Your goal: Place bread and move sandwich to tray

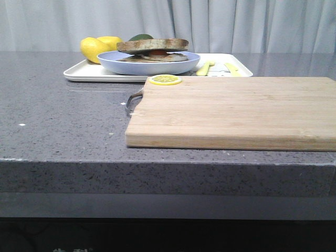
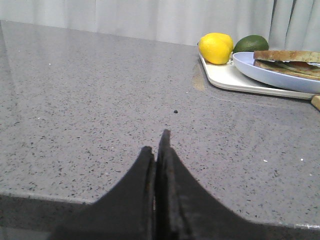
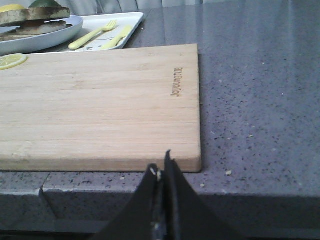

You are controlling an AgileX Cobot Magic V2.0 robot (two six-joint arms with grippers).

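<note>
The sandwich (image 1: 153, 52) lies on a round pale blue plate (image 1: 148, 66) that stands on the white tray (image 1: 86, 73) at the back of the counter. A thick brown-crusted bread slice (image 1: 152, 44) is its top layer, with an orange bit of filling showing under it. The sandwich also shows in the left wrist view (image 2: 287, 62) and the right wrist view (image 3: 32, 17). My left gripper (image 2: 159, 142) is shut and empty, low over the bare counter, left of the tray (image 2: 225, 77). My right gripper (image 3: 162, 162) is shut and empty at the counter's front edge. Neither gripper shows in the front view.
A wooden cutting board (image 1: 236, 110) lies in front of the tray, with a lemon slice (image 1: 165, 80) on its far left corner. Two lemons (image 1: 97, 48) and an avocado (image 1: 140, 37) sit on the tray behind the plate. Yellow cutlery (image 1: 206, 67) lies on the tray's right part.
</note>
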